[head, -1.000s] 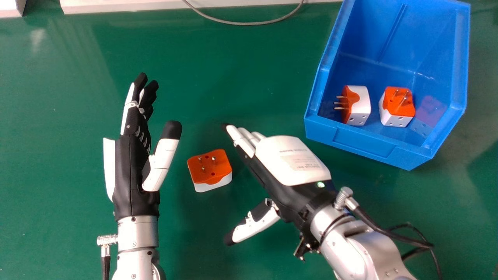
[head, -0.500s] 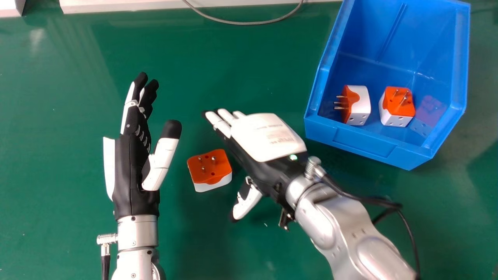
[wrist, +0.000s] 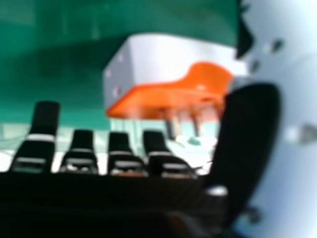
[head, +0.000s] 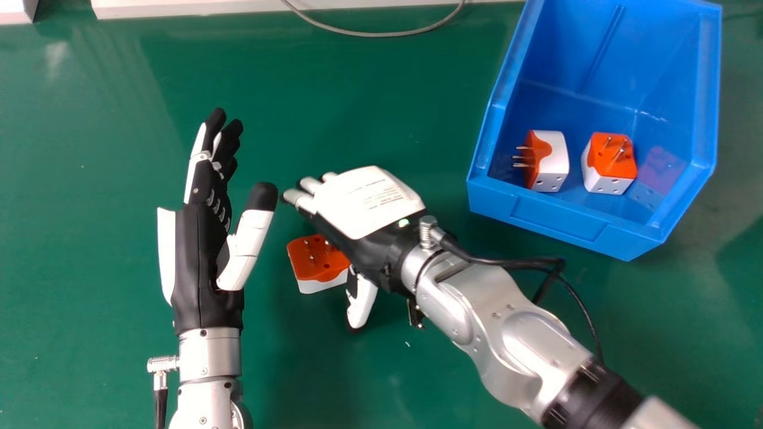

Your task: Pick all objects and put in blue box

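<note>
The right hand (head: 369,205) is extending straight, open fingers; beside its palm, a smooth, blocky orange-and-white adapter (head: 322,272) is presenting metal pins.

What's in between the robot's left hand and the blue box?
The right hand and the orange-and-white plug that it partly hides. You see that in the head view.

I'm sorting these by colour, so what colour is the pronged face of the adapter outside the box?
Orange; the adapter's pronged face shows best in head view.
</note>
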Robot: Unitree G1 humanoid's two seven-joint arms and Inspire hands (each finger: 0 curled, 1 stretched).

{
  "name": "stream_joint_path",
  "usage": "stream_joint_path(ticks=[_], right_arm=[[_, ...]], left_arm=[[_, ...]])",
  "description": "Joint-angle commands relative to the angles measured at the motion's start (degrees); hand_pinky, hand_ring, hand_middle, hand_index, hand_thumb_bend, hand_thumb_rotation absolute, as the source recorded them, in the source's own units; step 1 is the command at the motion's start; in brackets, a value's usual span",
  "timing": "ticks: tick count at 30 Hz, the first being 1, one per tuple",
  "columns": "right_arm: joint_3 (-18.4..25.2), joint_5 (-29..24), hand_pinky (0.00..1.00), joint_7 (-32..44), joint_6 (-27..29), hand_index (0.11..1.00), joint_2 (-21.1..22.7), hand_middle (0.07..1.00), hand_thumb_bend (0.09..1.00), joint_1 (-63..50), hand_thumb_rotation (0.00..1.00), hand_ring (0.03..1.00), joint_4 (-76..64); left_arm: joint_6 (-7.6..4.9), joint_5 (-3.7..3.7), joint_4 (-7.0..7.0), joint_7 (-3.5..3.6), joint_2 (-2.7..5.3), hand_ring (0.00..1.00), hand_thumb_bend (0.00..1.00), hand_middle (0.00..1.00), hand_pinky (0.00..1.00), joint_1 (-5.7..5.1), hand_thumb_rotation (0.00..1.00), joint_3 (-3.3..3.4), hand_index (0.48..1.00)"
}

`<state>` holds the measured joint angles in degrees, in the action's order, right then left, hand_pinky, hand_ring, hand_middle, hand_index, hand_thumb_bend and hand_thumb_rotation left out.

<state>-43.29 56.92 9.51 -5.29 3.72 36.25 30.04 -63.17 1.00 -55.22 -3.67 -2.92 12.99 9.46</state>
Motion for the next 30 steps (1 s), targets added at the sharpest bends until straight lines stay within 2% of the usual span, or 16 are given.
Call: stream_joint_path(ticks=[1,4,8,12,15,19,22,25,26,28,29,30], right_arm=[[-1.0,0.2,0.73,0.5,0.6,0.899,-0.9,0.927,0.778,2.2,0.0,0.92,2.4],[-1.1,-0.7,0.73,2.1,0.9,0.9,-1.4,0.928,0.766,3.8,0.0,0.92,4.6],[-1.1,-1.3,0.74,3.8,1.1,0.906,-1.7,0.931,0.759,5.6,0.0,0.925,6.9],[-0.8,-2.5,0.76,6.5,-0.2,0.909,-1.8,0.926,0.746,6.5,0.0,0.92,7.3],[-0.8,-2.4,0.77,8.5,-2.1,0.906,-1.7,0.916,0.721,6.8,0.0,0.903,6.7],[-1.5,-1.8,0.78,10.3,-4.4,0.897,-2.3,0.902,0.709,7.7,0.0,0.882,8.0],[-2.1,-1.5,0.77,11.9,-5.3,0.883,-2.1,0.886,0.706,8.2,0.0,0.865,7.7],[-0.4,-3.6,0.76,10.6,-5.0,0.864,-1.2,0.861,0.7,6.2,0.0,0.837,5.2],[-0.1,-4.0,0.74,10.1,-4.7,0.819,-1.0,0.817,0.701,5.8,0.0,0.792,4.8],[0.1,-4.4,0.74,9.3,-4.2,0.819,-0.7,0.817,0.701,5.6,0.0,0.792,4.8],[-0.1,-4.3,0.68,8.5,-3.7,0.792,-0.5,0.752,0.672,5.6,0.0,0.734,5.0],[-0.4,-4.0,0.68,7.4,-3.3,0.792,-0.3,0.752,0.672,5.6,0.0,0.734,5.1]], left_arm=[[-1.0,-0.59,0.24,0.49,-0.05,0.93,0.91,0.91,0.96,0.78,0.77,-0.06,0.918],[-1.08,-1.14,-0.07,0.87,0.02,0.93,0.91,0.91,0.96,1.22,0.77,0.01,0.917],[-1.29,-0.64,-0.46,0.32,-0.11,0.93,0.92,0.91,0.96,1.65,0.77,0.09,0.916],[-1.08,-1.03,-0.6,0.72,-0.06,0.93,0.92,0.91,0.96,1.75,0.77,0.01,0.915],[-1.14,-0.56,-0.54,0.22,-0.06,0.93,0.93,0.9,0.97,1.79,0.77,0.0,0.915],[-1.07,-1.23,-0.49,0.79,0.12,0.93,0.93,0.9,0.96,1.79,0.77,-0.03,0.915],[-0.98,-1.18,-0.59,0.78,0.12,0.93,0.93,0.9,0.97,1.77,0.77,-0.01,0.915],[-0.89,-1.3,-0.62,0.99,0.18,0.93,0.93,0.9,0.97,1.76,0.77,0.03,0.915],[-0.74,-1.3,-0.5,0.99,0.22,0.93,0.93,0.9,0.97,1.68,0.77,0.03,0.915],[-0.78,-0.89,-0.51,0.64,0.16,0.93,0.93,0.9,0.97,1.61,0.77,0.05,0.915],[-0.87,-0.78,-0.55,0.52,0.15,0.93,0.93,0.9,0.97,1.61,0.77,0.07,0.915],[-0.98,-0.71,-0.62,0.43,0.15,0.93,0.93,0.9,0.97,1.64,0.77,0.1,0.915]])
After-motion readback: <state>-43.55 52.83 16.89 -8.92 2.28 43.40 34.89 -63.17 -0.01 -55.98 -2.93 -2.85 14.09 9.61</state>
